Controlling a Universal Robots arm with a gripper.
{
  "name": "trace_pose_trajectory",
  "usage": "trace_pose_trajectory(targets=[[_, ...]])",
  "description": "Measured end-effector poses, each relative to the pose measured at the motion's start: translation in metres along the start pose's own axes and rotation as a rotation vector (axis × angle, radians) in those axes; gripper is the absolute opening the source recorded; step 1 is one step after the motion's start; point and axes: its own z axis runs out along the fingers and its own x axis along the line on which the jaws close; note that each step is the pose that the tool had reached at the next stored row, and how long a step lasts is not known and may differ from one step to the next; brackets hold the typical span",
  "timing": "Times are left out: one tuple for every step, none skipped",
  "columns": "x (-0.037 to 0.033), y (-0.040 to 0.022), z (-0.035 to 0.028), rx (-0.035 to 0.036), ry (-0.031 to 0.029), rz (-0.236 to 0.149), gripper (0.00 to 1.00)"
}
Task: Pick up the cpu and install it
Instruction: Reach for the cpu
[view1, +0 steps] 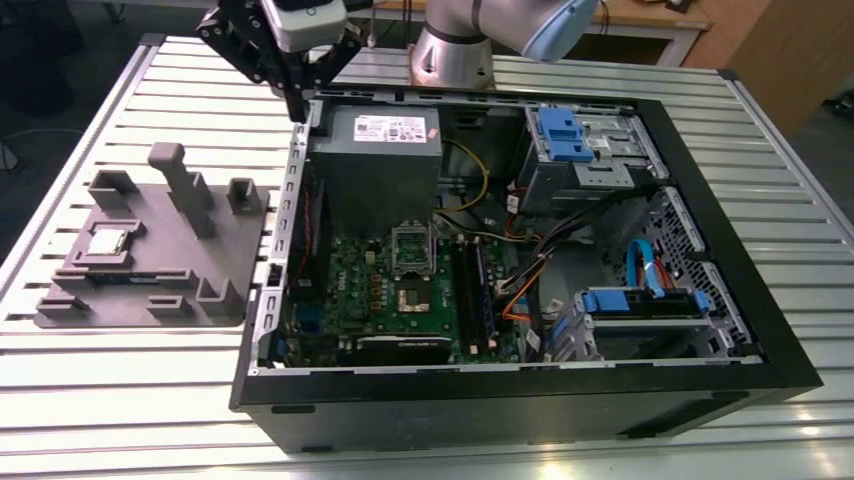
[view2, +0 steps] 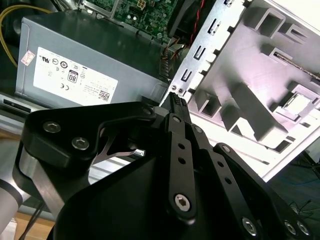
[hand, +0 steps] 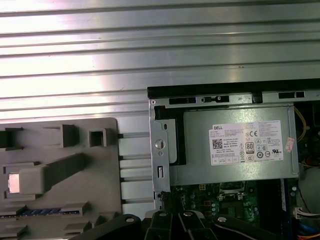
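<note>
Claw (view1: 298, 105) is pressed together, empty, hanging at the case edge by the power supply (view1: 383, 150). Cpu (view1: 107, 243) lies in the grey fixture tray (view1: 220, 262), well apart. You should spread the fingers, square up on the chip's edges and descend level.

Bright ribbed metal on the table (view1: 107, 420), and it caught the glare hard; the fixture tray (view1: 251, 250) came up dull, matt grey plastic. The cpu (view1: 107, 243) showed a shiny silver metal top. The power supply (view1: 380, 175) was plain grey sheet metal under a white paper label (view1: 384, 127), and the gripper (view2: 176, 101) looked matt black, its bolt heads glinting.
</note>
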Motion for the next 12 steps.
trace_pose_trajectory(targets=[[0.0007,-0.0001,0.0000,0.0001,0.0001,0.000,0.10],[0.0014,-0.0001,0.0001,0.0001,0.0001,0.000,0.10],[0.0020,-0.0002,0.0001,0.0001,0.0001,0.000,0.10],[0.0025,-0.0002,0.0002,0.0001,0.0001,0.000,0.10],[0.0031,-0.0002,0.0002,0.0002,0.0001,0.000,0.10],[0.0039,-0.0003,0.0002,0.0003,0.0002,0.000,0.10],[0.0047,-0.0004,0.0003,0.0002,0.0001,0.000,0.10],[0.0054,-0.0004,0.0004,0.0001,0.0001,0.000,0.10],[0.0061,-0.0005,0.0005,0.0002,0.0001,0.000,0.10],[0.0068,-0.0005,0.0005,0.0001,0.0001,0.000,0.10],[0.0076,-0.0006,0.0005,0.0002,0.0001,0.000,0.10],[0.0085,-0.0007,0.0006,0.0002,0.0002,0.000,0.10]])
